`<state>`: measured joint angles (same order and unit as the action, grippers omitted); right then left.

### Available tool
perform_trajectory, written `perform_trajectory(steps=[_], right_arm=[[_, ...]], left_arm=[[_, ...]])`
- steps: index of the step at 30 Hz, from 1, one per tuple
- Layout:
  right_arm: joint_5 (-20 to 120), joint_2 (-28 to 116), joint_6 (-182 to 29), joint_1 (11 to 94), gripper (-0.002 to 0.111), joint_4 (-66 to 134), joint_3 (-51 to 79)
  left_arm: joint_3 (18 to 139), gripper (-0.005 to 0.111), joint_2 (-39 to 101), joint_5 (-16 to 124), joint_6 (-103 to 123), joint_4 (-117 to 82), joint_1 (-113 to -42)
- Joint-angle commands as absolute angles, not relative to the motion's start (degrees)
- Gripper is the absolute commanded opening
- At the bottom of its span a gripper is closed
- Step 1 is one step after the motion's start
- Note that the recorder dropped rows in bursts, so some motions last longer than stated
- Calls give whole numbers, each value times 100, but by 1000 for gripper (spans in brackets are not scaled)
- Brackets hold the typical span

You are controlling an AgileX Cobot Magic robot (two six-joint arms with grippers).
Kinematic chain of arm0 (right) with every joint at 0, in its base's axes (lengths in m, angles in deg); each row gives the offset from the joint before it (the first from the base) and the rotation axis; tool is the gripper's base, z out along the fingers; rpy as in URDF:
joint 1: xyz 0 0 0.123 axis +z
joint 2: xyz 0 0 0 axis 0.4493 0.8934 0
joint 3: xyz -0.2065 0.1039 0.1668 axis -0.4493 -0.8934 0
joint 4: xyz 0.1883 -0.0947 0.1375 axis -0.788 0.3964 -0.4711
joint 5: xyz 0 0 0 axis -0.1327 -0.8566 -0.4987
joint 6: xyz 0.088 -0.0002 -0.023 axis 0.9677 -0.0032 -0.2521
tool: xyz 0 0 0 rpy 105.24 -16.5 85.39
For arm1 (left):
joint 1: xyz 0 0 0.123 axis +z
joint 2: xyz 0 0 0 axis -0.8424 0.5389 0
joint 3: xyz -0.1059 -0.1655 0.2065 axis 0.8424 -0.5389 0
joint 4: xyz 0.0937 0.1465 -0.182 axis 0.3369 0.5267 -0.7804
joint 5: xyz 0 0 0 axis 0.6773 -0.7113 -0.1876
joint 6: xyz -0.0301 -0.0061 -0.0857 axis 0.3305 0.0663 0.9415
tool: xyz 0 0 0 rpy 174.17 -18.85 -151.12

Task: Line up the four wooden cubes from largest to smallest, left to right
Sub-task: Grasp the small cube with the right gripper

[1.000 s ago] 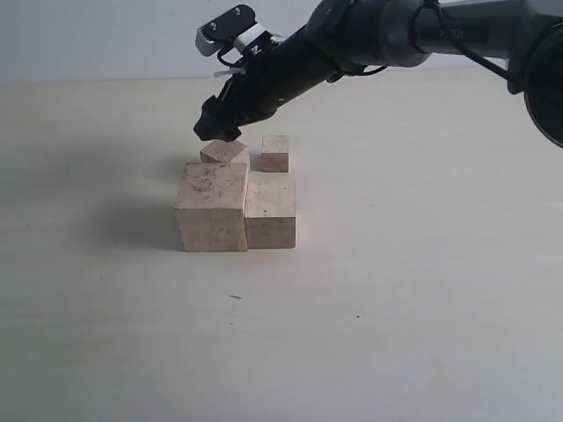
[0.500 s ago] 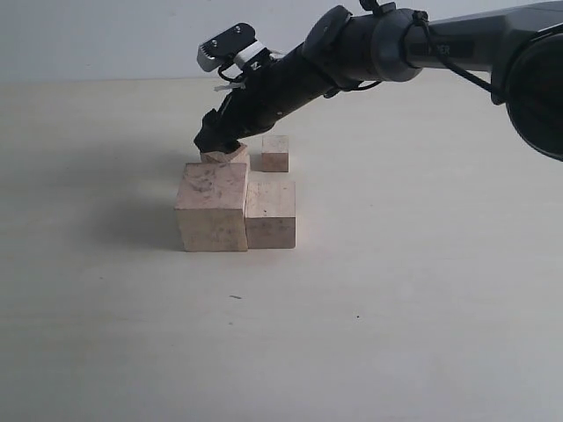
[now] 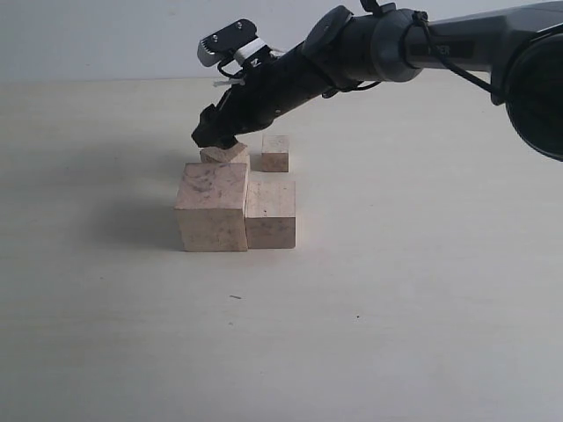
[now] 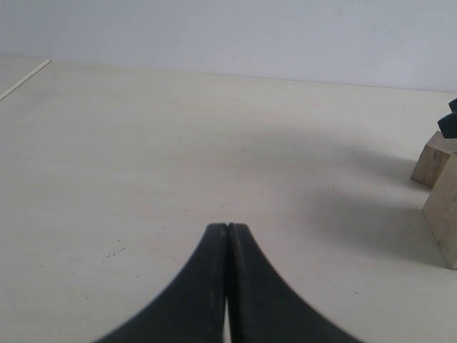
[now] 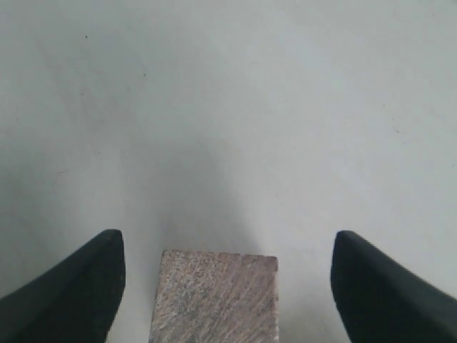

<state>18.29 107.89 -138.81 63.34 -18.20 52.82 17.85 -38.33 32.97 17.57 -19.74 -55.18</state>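
Right jaws: wide apart; the right gripper (image 5: 226, 246) holds nothing, with one finger on each side of the third cube (image 5: 214, 296) and a bare gap to each.
Right gripper from outside: its tip (image 3: 215, 138) sits down at the top of the third cube (image 3: 227, 156); whether it touches cannot be told; the dark arm reaches in from the right, across the top.
Left jaws: pressed together with nothing between them; the left gripper (image 4: 227, 229) is over bare table (image 4: 143, 157), well apart from the cubes.
Largest cube (image 3: 211, 207): front left of the group, flat on the table (image 3: 396, 308).
Second cube (image 3: 270, 214): touching the right face of the largest cube; lower than it.
Third cube, placing: just behind the largest cube, partly hidden by it, turned a little askew.
Smallest cube (image 3: 275, 153): behind the second cube, just right of the third, apart from both.
Left wrist view: the largest cube (image 4: 444, 214) and the third cube (image 4: 432, 161) show at its edge.
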Motion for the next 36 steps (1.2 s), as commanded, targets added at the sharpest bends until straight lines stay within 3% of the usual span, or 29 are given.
perform_trajectory(steps=[1,20,23,30,36], right_arm=[[1878,10826,-13968,6332,75,-1855,5322],[1910,11084,-14161,6332,72,-1868,5322],[1912,11084,-14148,6332,57,-1868,5322],[1807,10999,-14148,6332,2,-1810,5322],[1851,10757,-14148,6332,0,-1797,5322]], left_arm=[[1766,0,-3864,3371,1773,-1978,-5523],[1766,0,-3864,3371,1773,-1978,-5523],[1766,0,-3864,3371,1773,-1978,-5523],[1766,0,-3864,3371,1773,-1978,-5523],[1766,0,-3864,3371,1773,-1978,-5523]])
